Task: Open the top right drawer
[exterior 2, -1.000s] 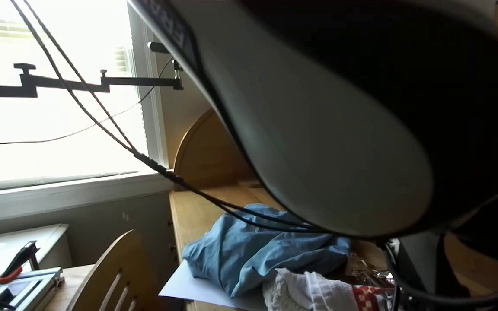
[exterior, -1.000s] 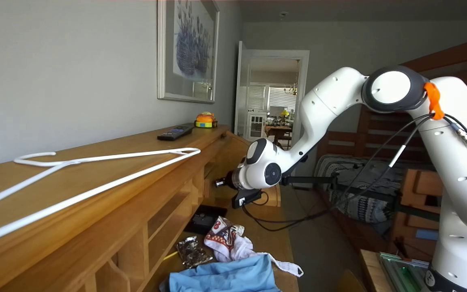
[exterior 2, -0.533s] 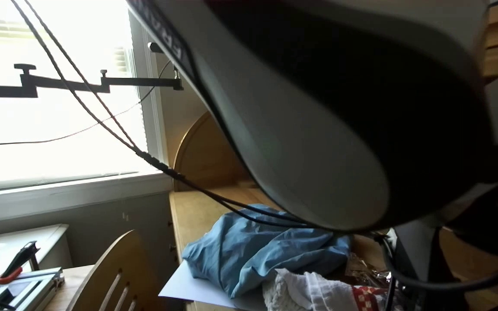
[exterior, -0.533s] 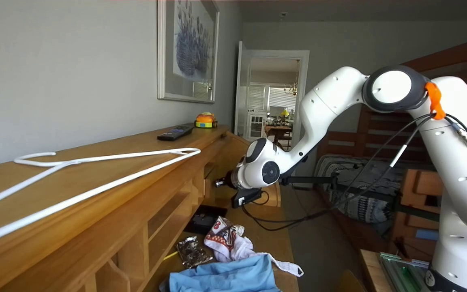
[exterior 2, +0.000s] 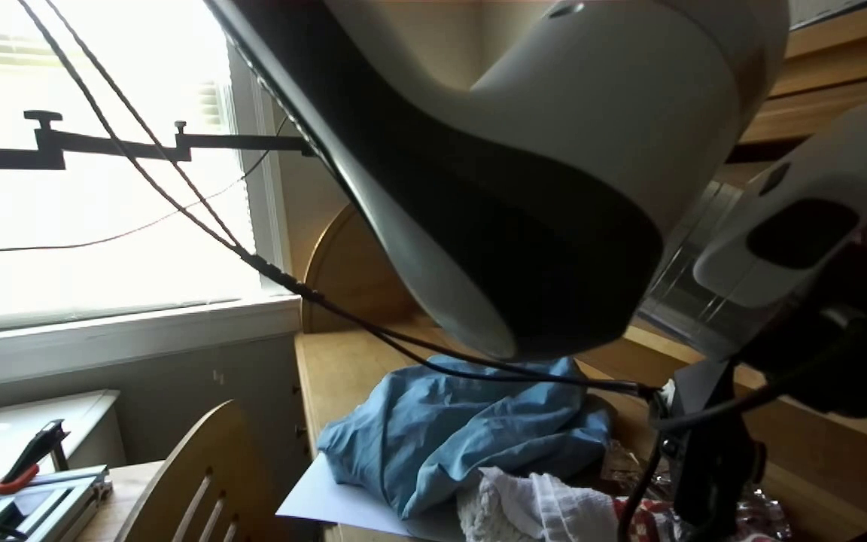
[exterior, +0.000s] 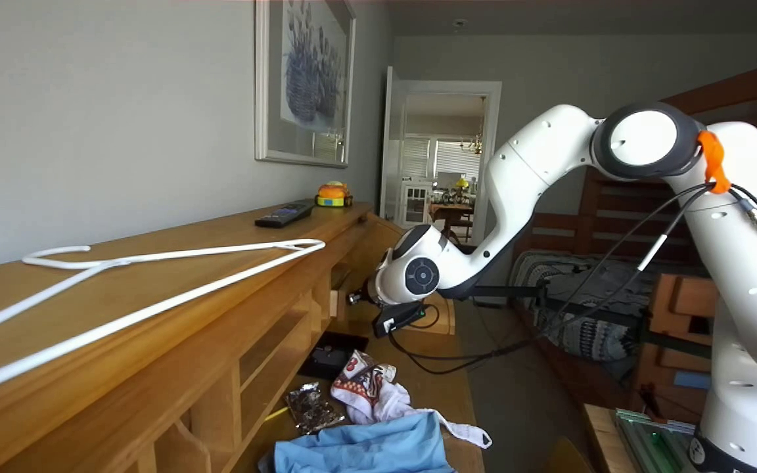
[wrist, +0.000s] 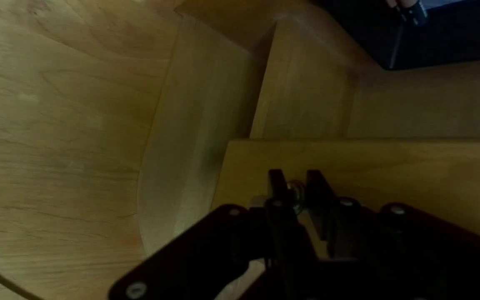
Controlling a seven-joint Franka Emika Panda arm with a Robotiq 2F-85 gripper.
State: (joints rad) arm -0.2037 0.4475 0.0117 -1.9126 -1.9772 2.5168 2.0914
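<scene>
The gripper [wrist: 294,177] is almost closed, pinching a small knob [wrist: 297,193] on the top right drawer [wrist: 398,171], beside the desk's [exterior: 441,374] curved end panel [wrist: 56,158]. In an exterior view the arm [exterior 2: 524,196] has shifted since half a second ago, baring more woodwork [exterior 2: 855,83]. I can't make out what the black tray [wrist: 369,33] holds.

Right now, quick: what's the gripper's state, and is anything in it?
Gripper: closed, holding the knob of the top right drawer.
</scene>
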